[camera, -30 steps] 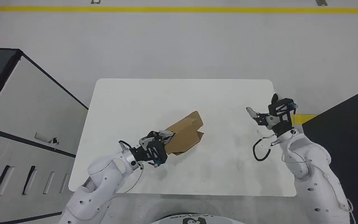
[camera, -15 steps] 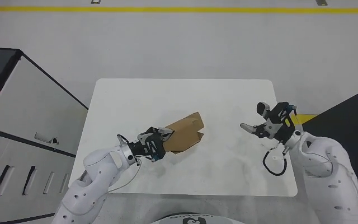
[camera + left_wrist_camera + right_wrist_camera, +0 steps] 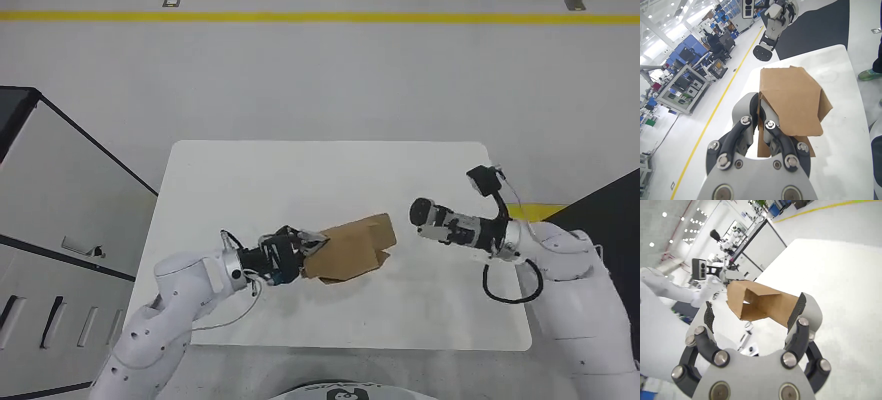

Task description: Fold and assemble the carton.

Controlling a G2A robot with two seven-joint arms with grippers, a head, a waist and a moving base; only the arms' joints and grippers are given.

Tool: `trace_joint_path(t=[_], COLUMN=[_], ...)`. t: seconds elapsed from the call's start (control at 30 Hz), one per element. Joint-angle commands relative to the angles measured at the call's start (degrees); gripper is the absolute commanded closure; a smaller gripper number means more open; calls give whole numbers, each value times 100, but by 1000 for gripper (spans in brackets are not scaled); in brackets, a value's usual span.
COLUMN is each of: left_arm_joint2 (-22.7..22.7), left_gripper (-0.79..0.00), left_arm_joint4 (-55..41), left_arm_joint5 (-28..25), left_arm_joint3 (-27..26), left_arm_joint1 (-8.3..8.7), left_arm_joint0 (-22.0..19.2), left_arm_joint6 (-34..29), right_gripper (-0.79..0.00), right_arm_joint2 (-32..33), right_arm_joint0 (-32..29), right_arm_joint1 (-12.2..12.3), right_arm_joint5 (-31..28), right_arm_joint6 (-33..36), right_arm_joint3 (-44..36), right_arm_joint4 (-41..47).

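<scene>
1. Left gripper point(image 3: 758, 108): the fingers are closed on one wall of the carton point(image 3: 352, 250), pinching the cardboard edge between the pads. The rest of the carton extends forward, beyond the fingertips.
2. Carton: a brown, half-opened sleeve whose panels are skewed rather than square, with loose flaps at the end away from the left gripper. It sits over the table point(image 3: 430, 300); whether its lower edge rests on the surface cannot be told.
3. Right gripper point(image 3: 420, 212): the jaws are spread wide and hold nothing. The carton's open end lies just ahead of its fingertips, and in the right wrist view the hollow interior lines up between the two pads point(image 3: 797, 309). Contact between pad and cardboard cannot be confirmed.
4. Step in hand (judgement): opening out the sleeve, with one gripper anchoring it and the other presented at the free end. The flaps appear not yet folded.
5. Next move (judgement): the right gripper should take the wall or flap nearest it and work against the left gripper's hold to square the section. The pinch must be firm enough to prevent slipping, yet not crease the thin card.
</scene>
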Motion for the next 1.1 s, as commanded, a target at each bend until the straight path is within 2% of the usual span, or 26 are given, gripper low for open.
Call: trace_joint_path(t=[0.0,0.1,0.17,0.23,0.43,0.7,1.07], left_arm_joint2=[0,0,38,49,55,150,290], left_gripper=[0,0,0,0,0,0,0], left_arm_joint4=[34,34,-181,-367,-737,-856,-700], left_arm_joint5=[9,9,42,11,-72,-77,-19], left_arm_joint3=[-8,-8,43,59,70,136,160], left_arm_joint1=[1,1,-9,-10,-2,13,45], left_arm_joint0=[-2,-2,24,2,-50,-148,-261], left_arm_joint6=[-10,-10,-71,-117,-246,-219,-217], right_gripper=[-785,-785,-785,-785,-785,-785,-785], right_arm_joint2=[13,13,-187,-239,-552,-829,-1256], right_arm_joint0=[-8,-8,-113,-13,262,570,767], right_arm_joint1=[-5,-5,-41,-22,-46,-90,-182], right_arm_joint5=[-237,-237,16,197,812,1109,1580], right_arm_joint6=[-235,-235,-396,-101,653,1104,1162], right_arm_joint3=[0,0,50,172,720,1201,1597], right_arm_joint4=[-247,-247,511,684,2179,2648,2982])
